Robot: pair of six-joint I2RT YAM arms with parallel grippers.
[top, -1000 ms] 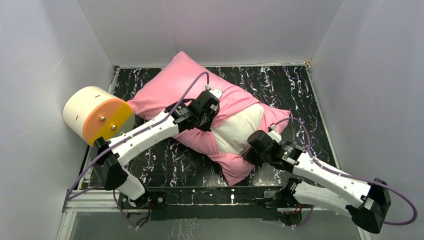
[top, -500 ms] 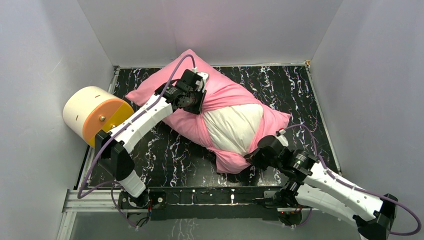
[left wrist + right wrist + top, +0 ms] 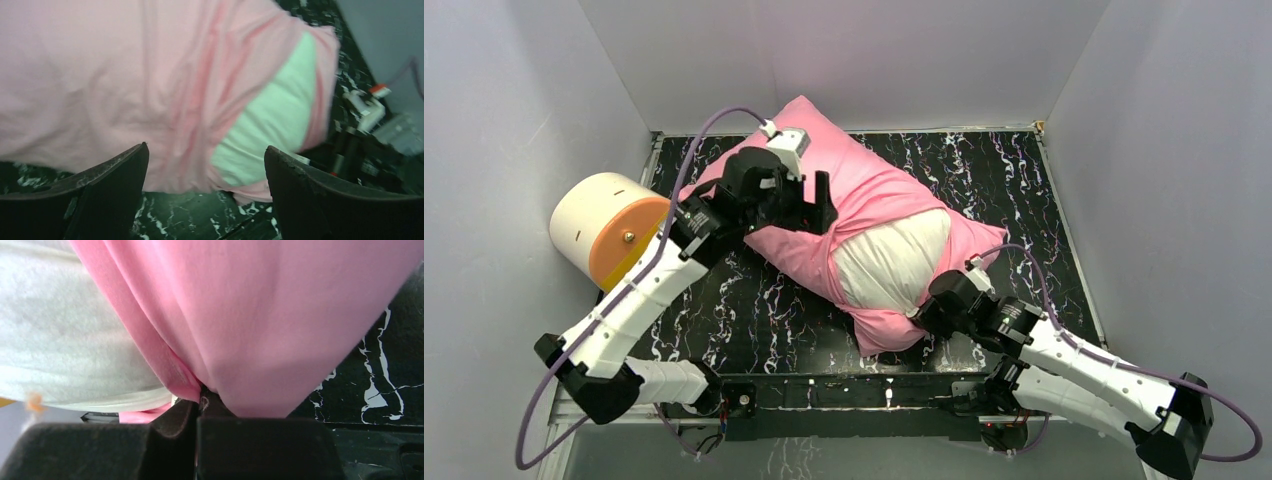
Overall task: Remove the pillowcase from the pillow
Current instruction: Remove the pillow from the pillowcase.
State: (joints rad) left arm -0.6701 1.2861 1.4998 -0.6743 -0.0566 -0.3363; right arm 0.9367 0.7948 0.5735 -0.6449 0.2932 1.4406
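The left claw point(image 3: 206, 150) stands wide open over the pillowcase point(image 3: 854, 185) with nothing between its dark fingers point(image 3: 107, 192). The wrist camera is soft with blur, but the fingers appear to hang just clear of the pink cloth rather than touch it. The right claw point(image 3: 200, 402) is clamped tight on a fold of the pillowcase at the near end of the bundle, where pink fabric bunches into a taut pucker between the jaws.

Beside that pinch the white pillow point(image 3: 889, 262) bulges out of the cover's open end, with a band of pink running down each side of the bare patch. The far part of the pillow is inside the case, whose corner pokes up toward the back wall point(image 3: 854, 60). The whole bundle lies diagonally across the middle of the black, white-veined counter point(image 3: 1024, 180) — far-left to near-right.

The left arm point(image 3: 639, 295) reaches in from the left, its claw above the covered half. The right arm point(image 3: 1074, 360) comes in low from the near-right corner to the pillow's near edge. A cream cylinder point(image 3: 614, 232) with an orange end sits at the counter's left edge, near the left end of the pillowcase.
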